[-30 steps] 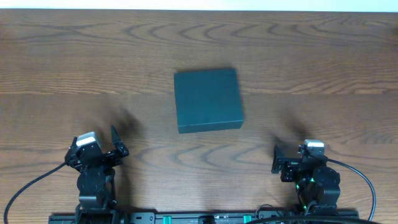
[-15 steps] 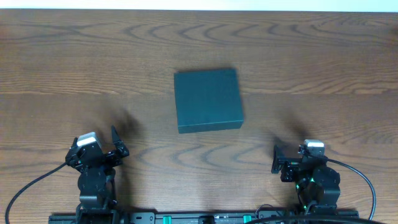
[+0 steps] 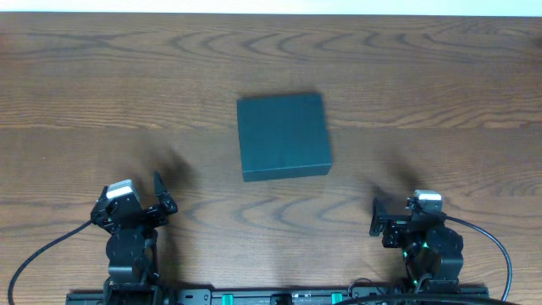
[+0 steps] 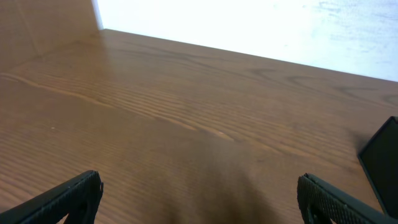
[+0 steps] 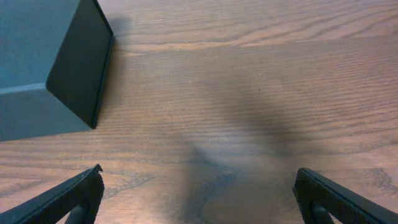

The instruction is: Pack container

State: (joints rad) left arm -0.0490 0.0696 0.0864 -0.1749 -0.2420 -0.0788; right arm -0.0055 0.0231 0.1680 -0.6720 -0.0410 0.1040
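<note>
The container (image 3: 283, 135) is a dark teal-green, roughly square shallow box, closed, lying on the wooden table at the middle. It shows at the upper left of the right wrist view (image 5: 53, 68), and its edge shows at the right of the left wrist view (image 4: 382, 155). My left gripper (image 3: 134, 203) rests at the near left edge, open and empty, its fingers wide apart (image 4: 202, 199). My right gripper (image 3: 406, 213) rests at the near right edge, open and empty (image 5: 199, 196). Both are well short of the container.
The wooden table (image 3: 423, 93) fills the view, with a white wall strip along the far edge (image 3: 271, 6). A black rail with cables runs along the near edge (image 3: 279, 296). No other objects show.
</note>
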